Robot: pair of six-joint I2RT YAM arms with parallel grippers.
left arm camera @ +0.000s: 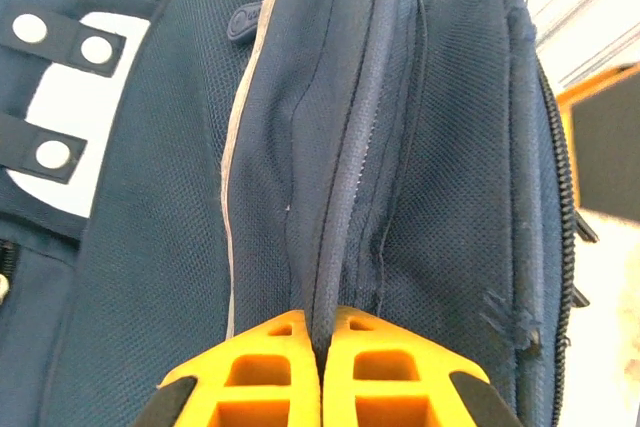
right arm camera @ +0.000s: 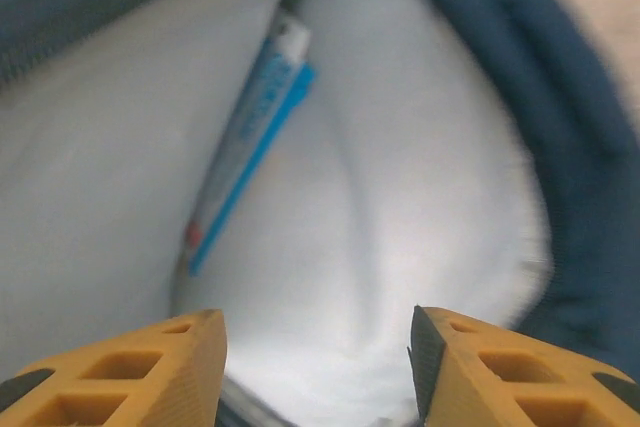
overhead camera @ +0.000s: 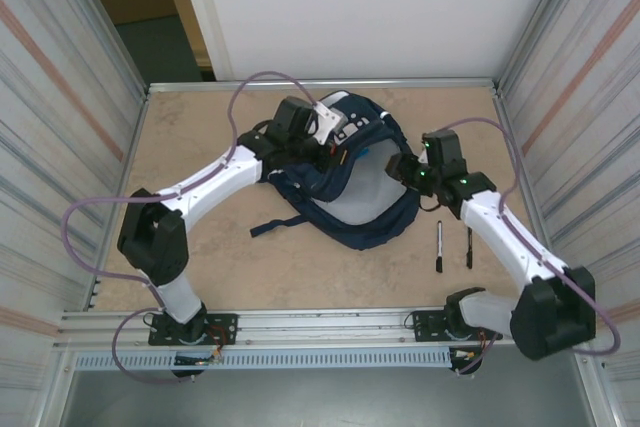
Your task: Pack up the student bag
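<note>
The navy-blue student bag (overhead camera: pixel 345 229) lies mid-table with its main compartment gaping and the white lining (overhead camera: pixel 367 195) showing. My left gripper (overhead camera: pixel 328 153) is at the bag's flap, left of the opening. Its orange fingers (left arm camera: pixel 270 357) are shut on a ridge of navy fabric along the zip seam (left arm camera: pixel 345 197). My right gripper (overhead camera: pixel 399 169) is at the right side of the opening. In the right wrist view it (right arm camera: pixel 315 332) stands open over the white lining (right arm camera: pixel 400 197), with nothing between the jaws. A slim blue-and-white item (right arm camera: pixel 250 137) lies inside, against the lining.
Two pens (overhead camera: pixel 438 245) (overhead camera: pixel 469 246) lie side by side on the table to the right of the bag, close to my right arm. A loose dark strap (overhead camera: pixel 275 227) trails from the bag toward the left. Metal walls close in both sides.
</note>
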